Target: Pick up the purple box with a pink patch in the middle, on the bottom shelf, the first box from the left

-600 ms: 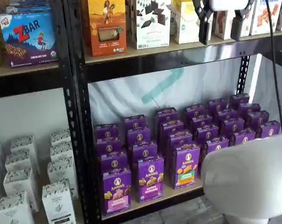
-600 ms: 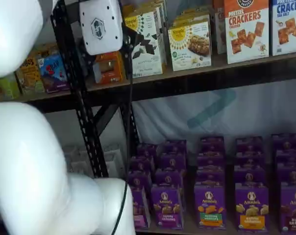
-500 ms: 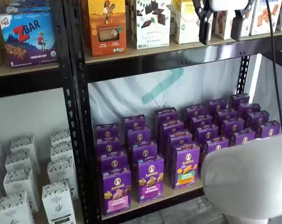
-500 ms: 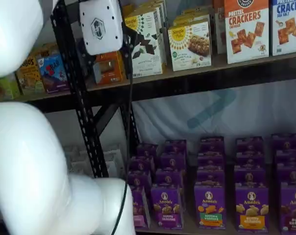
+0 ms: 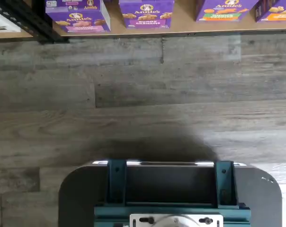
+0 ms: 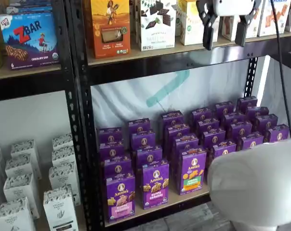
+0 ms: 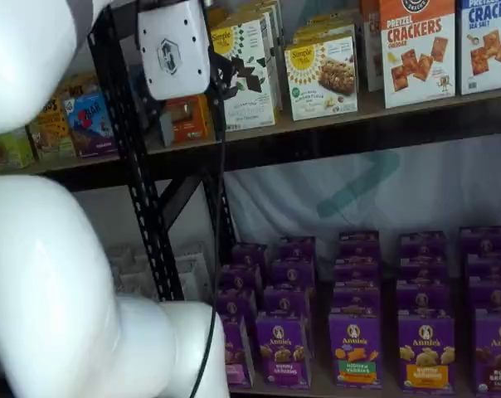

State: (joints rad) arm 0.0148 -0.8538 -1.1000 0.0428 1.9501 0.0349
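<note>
The purple box [image 6: 120,196] with a pink band stands upright at the front left of the bottom shelf [image 6: 184,198], a pale wooden board in a black rack. The box also shows in the wrist view [image 5: 76,12] and in a shelf view [image 7: 237,355], where the white arm half hides it. My gripper [image 6: 223,43] hangs high up in front of the upper shelf, far above and to the right of the box. Its two black fingers stand apart with a plain gap and hold nothing. Its white body [image 7: 174,50] shows side-on in a shelf view.
An all-purple carton [image 6: 155,184] and one with an orange-and-green patch [image 6: 192,171] stand right of the box. Rows of purple cartons fill the board behind. White cartons [image 6: 59,207] fill the left bay past a black upright [image 6: 83,144]. The arm's white bulk [image 6: 261,183] covers the lower right.
The gripper has shifted slightly to the left in front of the upper shelf, still open. The boxes have not moved.
</note>
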